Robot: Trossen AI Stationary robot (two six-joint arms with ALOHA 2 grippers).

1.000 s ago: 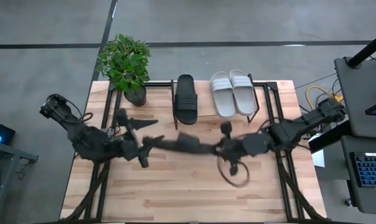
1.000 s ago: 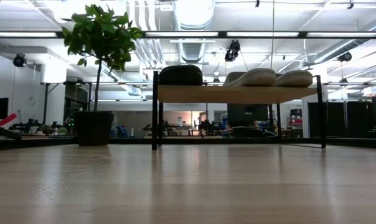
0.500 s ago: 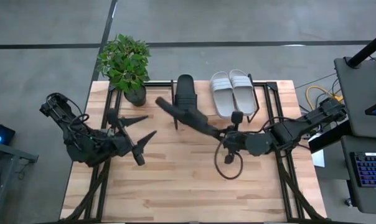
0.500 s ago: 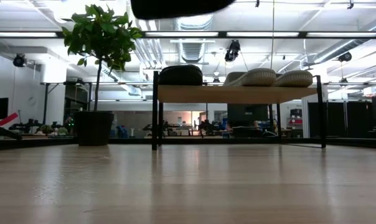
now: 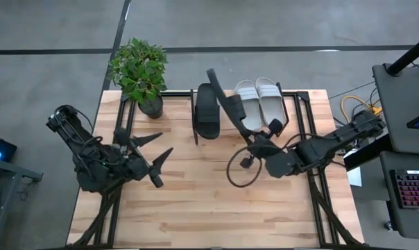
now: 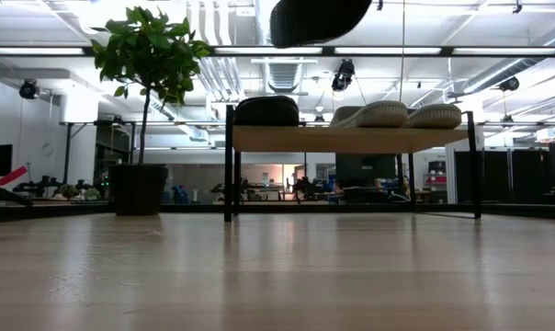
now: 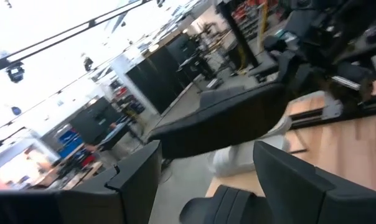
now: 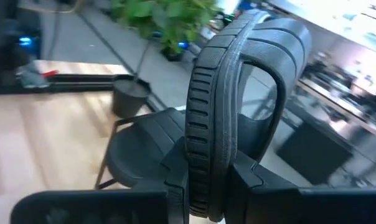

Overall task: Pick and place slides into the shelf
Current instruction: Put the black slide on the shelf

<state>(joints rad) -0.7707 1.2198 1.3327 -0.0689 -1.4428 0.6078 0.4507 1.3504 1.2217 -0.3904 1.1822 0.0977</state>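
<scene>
Gripping a matte black slide [image 5: 232, 107] by its heel end, the right gripper [image 5: 253, 141] holds the sandal edge-up in the air, toe pointing out over the shelf [image 5: 296, 111] between the black slide already parked there [image 5: 207, 111] and the light grey-white pair [image 5: 260, 104]. From the right wrist camera the carried slide [image 8: 228, 93] shows a ribbed rubber sole edge and a wide, grooved arched strap, clamped between the dark fingers [image 8: 175, 168]. At table height only its rounded dark toe [image 6: 319, 20] hangs into view above the rack's pale wooden plank and thin black metal legs [image 6: 229, 165].

Half a second earlier the slide lay lower and farther left, angled across the front of the shelf; it now stands steeper and closer to the white pair. The left gripper [image 5: 148, 154], fingers spread wide and empty, waits over the left side of the plank tabletop [image 5: 195, 208], slightly farther left than before. A leafy potted plant [image 5: 140, 69] sits at the table's far left corner.
</scene>
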